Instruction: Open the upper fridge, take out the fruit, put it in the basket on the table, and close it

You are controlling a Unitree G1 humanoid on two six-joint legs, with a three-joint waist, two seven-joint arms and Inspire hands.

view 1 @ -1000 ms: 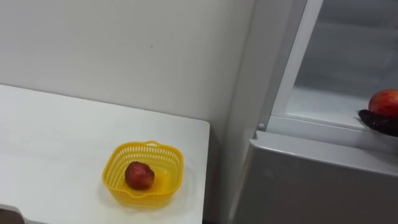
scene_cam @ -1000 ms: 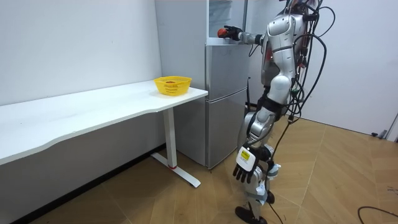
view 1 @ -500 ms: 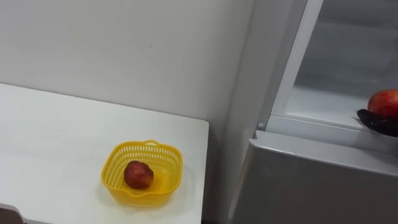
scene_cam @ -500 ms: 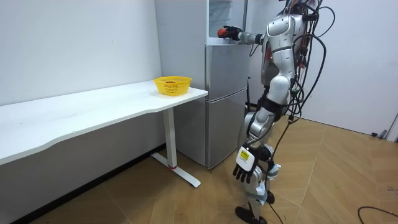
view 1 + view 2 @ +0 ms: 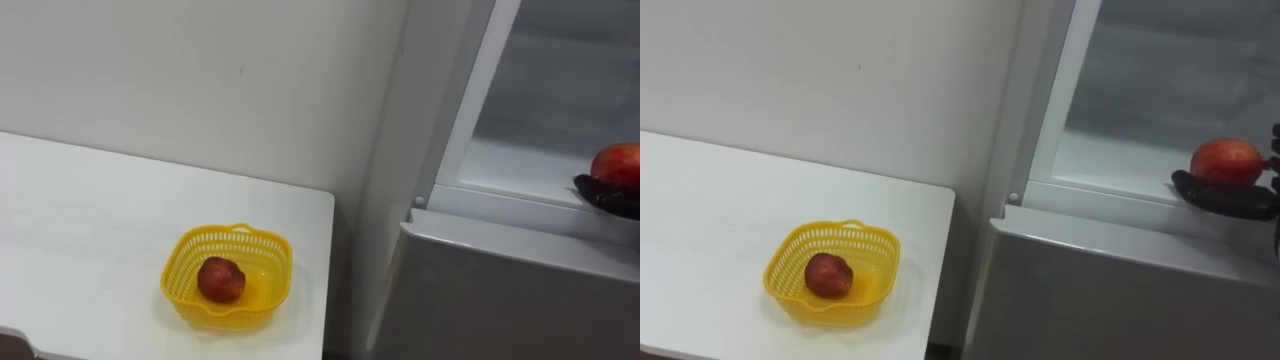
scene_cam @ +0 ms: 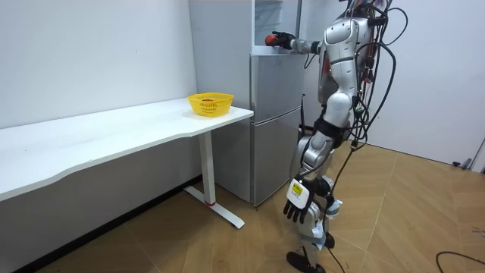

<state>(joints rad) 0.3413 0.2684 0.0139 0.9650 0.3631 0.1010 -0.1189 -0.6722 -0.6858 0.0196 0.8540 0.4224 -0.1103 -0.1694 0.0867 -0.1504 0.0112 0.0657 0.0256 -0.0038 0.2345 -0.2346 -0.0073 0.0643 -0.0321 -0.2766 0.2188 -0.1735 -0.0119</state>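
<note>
Nothing here can be read: no word, number or sign. In the room view the tag (image 6: 298, 191) on the back of the left hand (image 6: 295, 209) has marks on it, too small to make out.
</note>
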